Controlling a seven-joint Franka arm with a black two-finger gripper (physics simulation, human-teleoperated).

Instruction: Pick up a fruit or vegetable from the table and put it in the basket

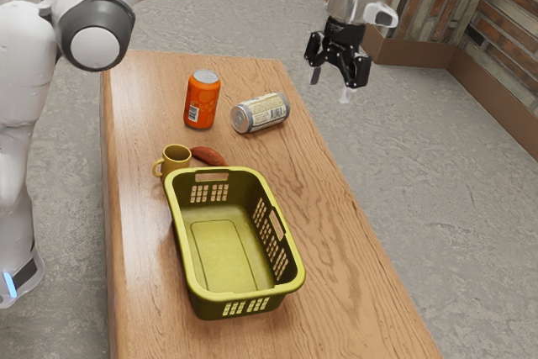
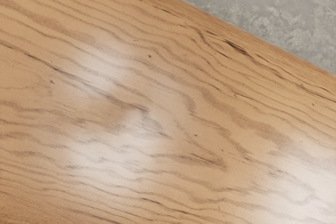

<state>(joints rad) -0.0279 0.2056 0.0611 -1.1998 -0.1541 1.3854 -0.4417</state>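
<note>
High up in the exterior view, the gripper (image 1: 330, 90) hangs with its two fingers apart and nothing between them. A reddish-brown sweet-potato-like vegetable (image 1: 208, 155) lies on the table, close to the basket's far end and beside the mug, well below the gripper and toward the exterior view's left. The green basket (image 1: 224, 256) stands upright on the table and its floor is bare.
Around the vegetable are a yellow mug (image 1: 176, 157), an upright orange can (image 1: 203, 100) and a silver-and-cream can (image 1: 261, 113) on its side. The wooden table (image 1: 336, 292) has its long edge in the wrist view, with grey floor (image 2: 283, 9) beyond.
</note>
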